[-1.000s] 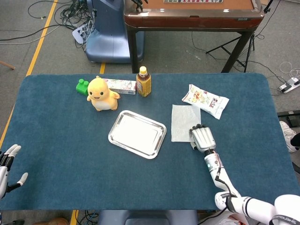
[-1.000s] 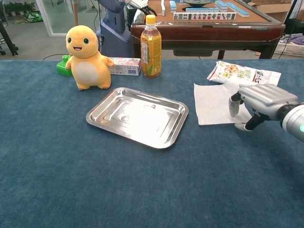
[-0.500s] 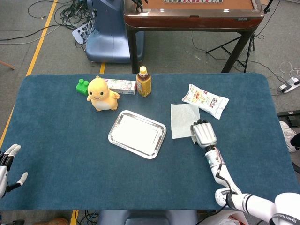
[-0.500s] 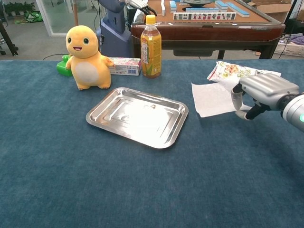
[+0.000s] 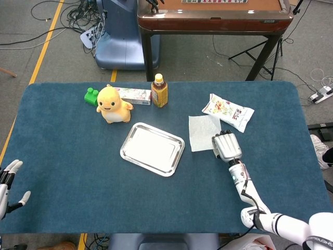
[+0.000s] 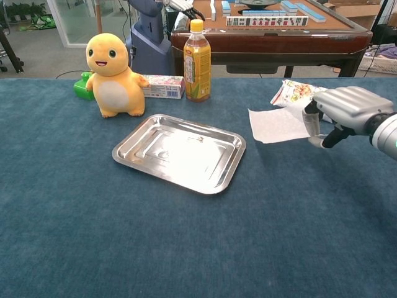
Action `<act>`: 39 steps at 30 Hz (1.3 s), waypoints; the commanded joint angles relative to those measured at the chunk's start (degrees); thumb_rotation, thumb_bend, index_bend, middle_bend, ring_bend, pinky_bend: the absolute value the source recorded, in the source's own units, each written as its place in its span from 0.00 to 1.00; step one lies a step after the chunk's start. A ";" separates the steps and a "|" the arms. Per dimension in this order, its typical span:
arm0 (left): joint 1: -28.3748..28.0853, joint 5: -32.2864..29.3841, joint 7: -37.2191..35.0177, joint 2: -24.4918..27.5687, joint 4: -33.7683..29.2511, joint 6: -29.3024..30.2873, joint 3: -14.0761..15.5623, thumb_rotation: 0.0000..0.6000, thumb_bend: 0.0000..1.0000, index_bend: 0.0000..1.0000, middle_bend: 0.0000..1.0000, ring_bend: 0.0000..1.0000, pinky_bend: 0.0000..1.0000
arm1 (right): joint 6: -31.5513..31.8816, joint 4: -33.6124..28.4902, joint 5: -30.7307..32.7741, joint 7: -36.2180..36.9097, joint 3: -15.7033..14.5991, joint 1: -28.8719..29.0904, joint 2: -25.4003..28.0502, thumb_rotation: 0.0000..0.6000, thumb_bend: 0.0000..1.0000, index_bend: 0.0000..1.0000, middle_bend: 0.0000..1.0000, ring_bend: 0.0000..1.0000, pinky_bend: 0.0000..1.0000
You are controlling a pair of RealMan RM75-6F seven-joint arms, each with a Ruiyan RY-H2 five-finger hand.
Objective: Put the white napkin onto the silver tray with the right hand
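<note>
The white napkin [image 5: 203, 133] [image 6: 277, 125] hangs just above the blue table, right of the silver tray [image 5: 152, 149] [image 6: 177, 152]. My right hand [image 5: 227, 146] [image 6: 346, 107] pinches the napkin's right edge, fingers curled over it. The napkin's left part floats free and casts a shadow on the cloth below. The tray is bare inside and lies at the table's middle. Far off at the front left edge, my left hand [image 5: 7, 183] has its fingers spread and holds nothing.
A snack packet [image 5: 229, 112] [image 6: 298, 92] lies just behind the napkin and hand. Behind the tray stand a tea bottle [image 5: 159, 90] [image 6: 197, 61], a flat box [image 5: 134, 95], a yellow plush toy [image 5: 113, 104] [image 6: 113, 76] and a green block [image 5: 91, 96].
My right hand has risen and drawn back slightly with the napkin, whose right edge has come off the table. The left hand has not moved.
</note>
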 commanded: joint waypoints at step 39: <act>2.39 -0.46 2.53 1.14 -2.71 2.60 0.26 1.00 0.25 0.12 0.12 0.14 0.07 | 3.81 -4.58 -26.09 21.95 -4.21 10.83 4.58 1.00 0.47 0.70 0.54 0.41 0.34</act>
